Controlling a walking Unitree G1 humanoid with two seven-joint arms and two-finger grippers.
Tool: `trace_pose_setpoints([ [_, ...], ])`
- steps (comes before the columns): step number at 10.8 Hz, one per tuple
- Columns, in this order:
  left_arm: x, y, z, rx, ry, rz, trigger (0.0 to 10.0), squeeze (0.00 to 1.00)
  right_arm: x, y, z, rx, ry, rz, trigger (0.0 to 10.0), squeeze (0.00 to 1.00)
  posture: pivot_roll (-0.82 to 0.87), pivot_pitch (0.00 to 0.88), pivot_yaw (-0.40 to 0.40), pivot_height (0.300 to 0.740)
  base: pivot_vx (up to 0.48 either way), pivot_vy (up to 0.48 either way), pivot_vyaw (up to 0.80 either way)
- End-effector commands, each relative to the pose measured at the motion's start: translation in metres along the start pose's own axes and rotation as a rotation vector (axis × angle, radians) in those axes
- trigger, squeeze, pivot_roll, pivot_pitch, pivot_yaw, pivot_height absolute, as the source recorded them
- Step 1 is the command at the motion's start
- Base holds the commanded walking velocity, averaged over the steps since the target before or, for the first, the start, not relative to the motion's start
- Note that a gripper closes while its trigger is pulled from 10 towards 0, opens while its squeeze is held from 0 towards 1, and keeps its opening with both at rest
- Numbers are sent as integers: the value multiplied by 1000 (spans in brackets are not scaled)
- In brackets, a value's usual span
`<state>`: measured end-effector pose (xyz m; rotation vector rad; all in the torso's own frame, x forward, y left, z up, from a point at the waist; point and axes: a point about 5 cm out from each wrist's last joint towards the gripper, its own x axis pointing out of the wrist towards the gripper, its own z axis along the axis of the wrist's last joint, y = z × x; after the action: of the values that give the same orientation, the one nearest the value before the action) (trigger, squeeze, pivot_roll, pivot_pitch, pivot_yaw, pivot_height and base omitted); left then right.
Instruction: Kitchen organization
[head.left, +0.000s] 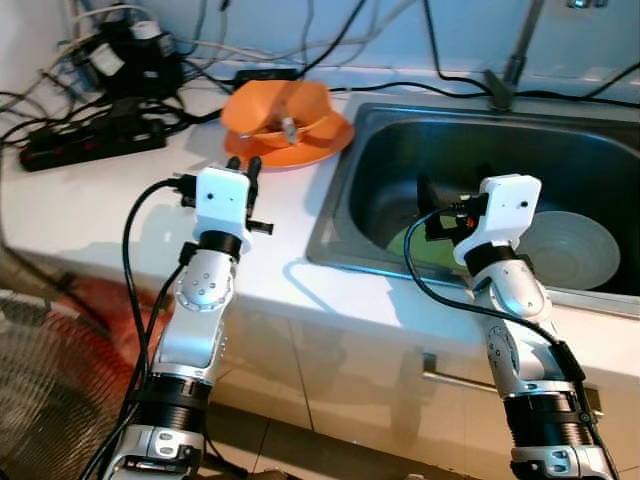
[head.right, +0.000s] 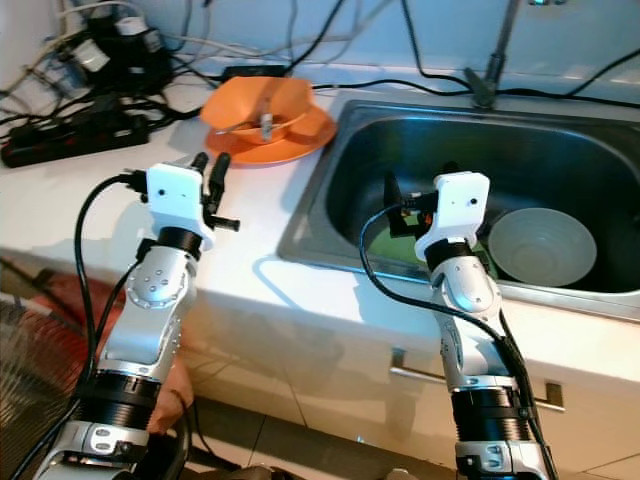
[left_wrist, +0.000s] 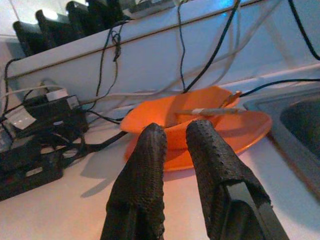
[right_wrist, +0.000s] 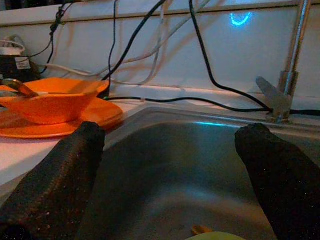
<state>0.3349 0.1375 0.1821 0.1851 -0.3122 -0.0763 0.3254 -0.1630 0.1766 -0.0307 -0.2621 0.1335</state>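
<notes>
The left gripper (head.left: 244, 164) hovered over the white counter (head.left: 110, 205), fingers nearly together, empty, just short of the orange bowl (head.left: 277, 108) on its orange plate (head.left: 325, 140). The right gripper (right_wrist: 170, 175), spread wide and empty, hovered above the sink (head.left: 560, 140) beside a grey bowl (head.left: 570, 250). A green item (head.left: 425, 248) below it was partly hidden.

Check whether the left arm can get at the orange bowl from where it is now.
Probably yes. The left gripper hovers over the counter just short of the orange bowl, jaws nearly together and aimed at it. Bare counter lies between them; the cables sit off to the side. The jaws would need to open first.
</notes>
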Motion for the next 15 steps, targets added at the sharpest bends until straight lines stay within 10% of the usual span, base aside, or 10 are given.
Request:
trace_pose_setpoints([
  [1, -1, 2, -2, 2, 9, 8, 10000, 0, 1, -4, 5, -6, -10, -12, 10000, 0, 4, 99, 89, 740, 0, 0, 0],
  [15, 0, 1, -2, -8, 11, 8, 10000, 0, 9, -23, 29, -68, -59, -42, 10000, 0, -5, 94, 85, 740, 0, 0, 0],
])
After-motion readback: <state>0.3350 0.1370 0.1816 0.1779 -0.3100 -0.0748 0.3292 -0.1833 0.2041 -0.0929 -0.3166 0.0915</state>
